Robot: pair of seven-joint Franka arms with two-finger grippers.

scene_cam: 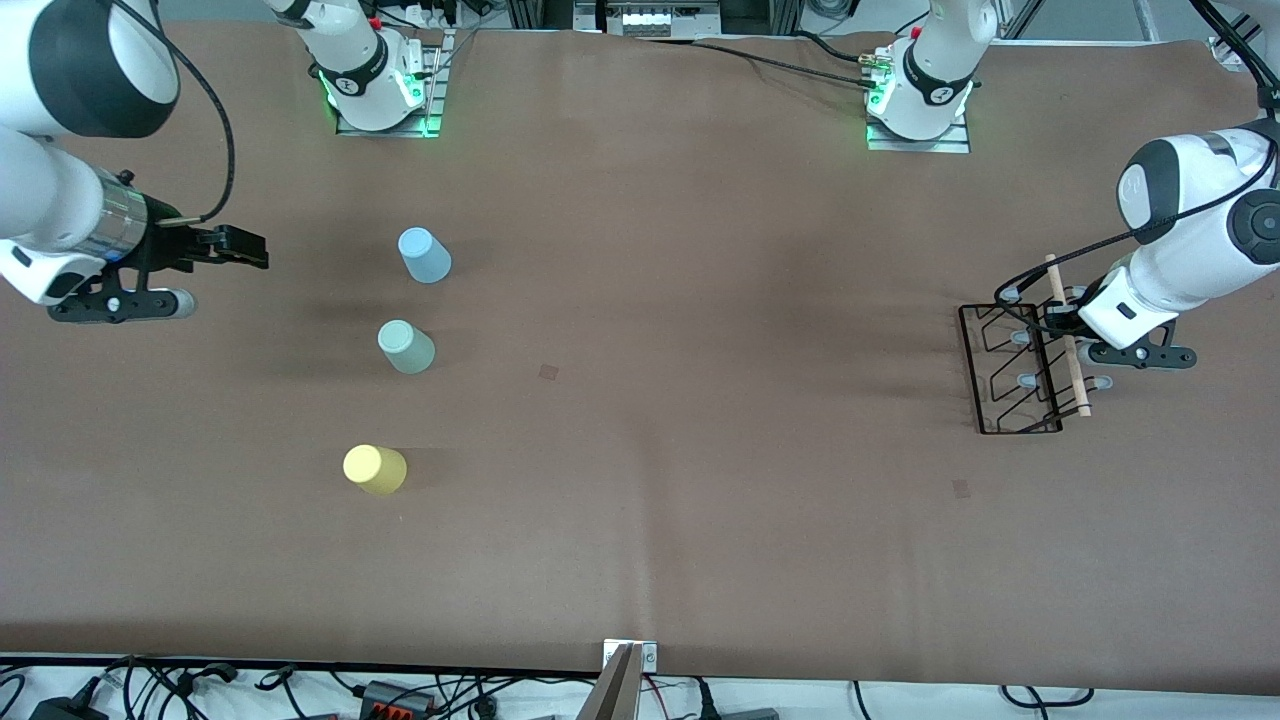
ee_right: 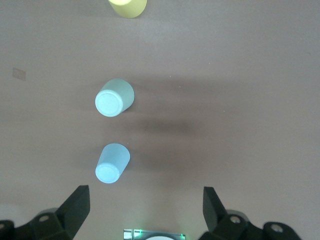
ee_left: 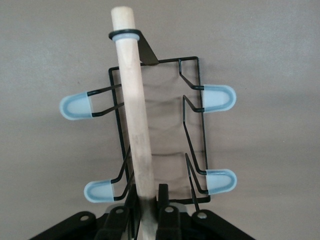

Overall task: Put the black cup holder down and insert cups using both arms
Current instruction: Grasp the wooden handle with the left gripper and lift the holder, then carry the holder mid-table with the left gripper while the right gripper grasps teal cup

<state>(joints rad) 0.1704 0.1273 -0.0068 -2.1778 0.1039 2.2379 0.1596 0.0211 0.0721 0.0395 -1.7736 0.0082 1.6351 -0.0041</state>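
Note:
The black cup holder (scene_cam: 1010,372) is at the left arm's end of the table, with its wooden rod (scene_cam: 1068,340) on top. My left gripper (scene_cam: 1062,320) is shut on the rod (ee_left: 135,110) near one end. In the left wrist view my left gripper (ee_left: 148,192) has pale blue capped prongs (ee_left: 77,106) sticking out on both sides of it. Three cups stand in a row toward the right arm's end: light blue (scene_cam: 424,255), pale green (scene_cam: 406,347), yellow (scene_cam: 375,469). My right gripper (scene_cam: 235,248) is open and empty, apart from the light blue cup (ee_right: 112,163). In its wrist view my right gripper (ee_right: 145,202) is also apart from the green cup (ee_right: 115,97) and the yellow cup (ee_right: 128,6).
The arm bases (scene_cam: 380,90) (scene_cam: 920,100) with green lights stand along the table's edge farthest from the front camera. Small dark marks (scene_cam: 548,372) (scene_cam: 961,488) lie on the brown table cover. A metal bracket (scene_cam: 628,660) and cables sit at the nearest edge.

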